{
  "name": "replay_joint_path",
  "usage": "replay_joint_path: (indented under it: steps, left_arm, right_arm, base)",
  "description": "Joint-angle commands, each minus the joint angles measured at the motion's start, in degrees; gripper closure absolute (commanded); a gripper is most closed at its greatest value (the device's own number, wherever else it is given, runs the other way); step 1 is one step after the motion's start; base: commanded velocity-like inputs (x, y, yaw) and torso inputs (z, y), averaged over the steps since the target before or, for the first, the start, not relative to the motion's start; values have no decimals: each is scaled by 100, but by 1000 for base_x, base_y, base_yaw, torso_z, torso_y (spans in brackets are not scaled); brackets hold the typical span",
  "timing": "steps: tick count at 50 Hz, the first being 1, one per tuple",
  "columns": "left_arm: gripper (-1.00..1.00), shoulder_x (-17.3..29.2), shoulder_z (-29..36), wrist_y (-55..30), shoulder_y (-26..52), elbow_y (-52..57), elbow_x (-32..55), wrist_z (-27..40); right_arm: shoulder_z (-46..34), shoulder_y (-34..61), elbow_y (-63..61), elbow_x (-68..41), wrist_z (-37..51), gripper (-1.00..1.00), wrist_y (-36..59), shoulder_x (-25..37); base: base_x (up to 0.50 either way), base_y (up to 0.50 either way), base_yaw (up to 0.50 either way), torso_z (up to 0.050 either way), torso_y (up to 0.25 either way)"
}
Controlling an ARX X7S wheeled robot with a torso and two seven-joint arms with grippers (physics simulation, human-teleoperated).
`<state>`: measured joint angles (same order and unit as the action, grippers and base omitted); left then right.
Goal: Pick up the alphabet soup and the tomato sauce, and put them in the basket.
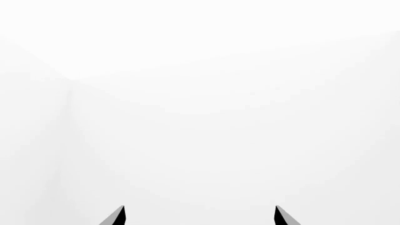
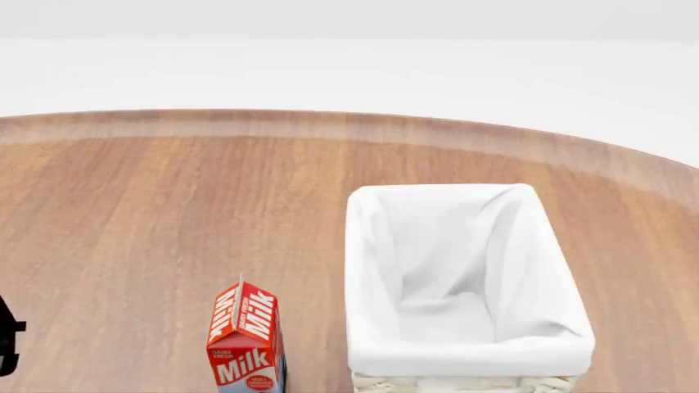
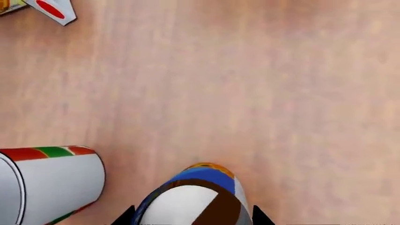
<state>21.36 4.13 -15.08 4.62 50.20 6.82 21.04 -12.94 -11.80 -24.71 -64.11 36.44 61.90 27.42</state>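
In the right wrist view the alphabet soup [image 3: 190, 199], a blue and orange can with a pale top, stands on the wooden table. My right gripper [image 3: 192, 216] is shut on it, one fingertip against each side. The tomato sauce [image 3: 53, 183], with its red, white and green label, stands just beside it, clear of the fingers. The white-lined basket [image 2: 366, 246] sits at the front right of the table in the head view, and nothing shows inside it. My left gripper [image 1: 200, 214] is open with nothing between its fingers, facing a blank white surface.
A red milk carton [image 2: 245, 344] stands just left of the basket. A dark part of my left arm [image 2: 9, 344] shows at the head view's left edge. A corner of a white and red package [image 3: 53, 9] lies farther off on the table [image 3: 250, 93].
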Motion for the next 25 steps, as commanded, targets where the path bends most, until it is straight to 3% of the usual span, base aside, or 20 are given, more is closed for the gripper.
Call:
replay_joint_path:
  steps: [1, 11, 16, 25]
  left_arm:
    - [-100, 20, 8, 30, -10, -18, 8, 25]
    - [-100, 41, 13, -16, 14, 22, 30, 48]
    - [-100, 40, 49, 8, 25, -17, 15, 55]
    - [-100, 50, 39, 50, 23, -50, 44, 69]
  right_arm:
    - [-133, -24, 82, 87, -140, 100, -131, -14]
    - [34, 138, -340, -148, 175, 100, -46, 46]
    - [570, 780, -987, -1008, 905, 100, 257, 200]
    - [684, 1350, -1174, -1643, 1504, 100, 569, 334]
  base:
    - [0, 0, 0, 0, 0]
    - [1, 0, 0, 0, 0]
    - [0, 0, 0, 0, 0]
    - [0, 0, 0, 0, 0]
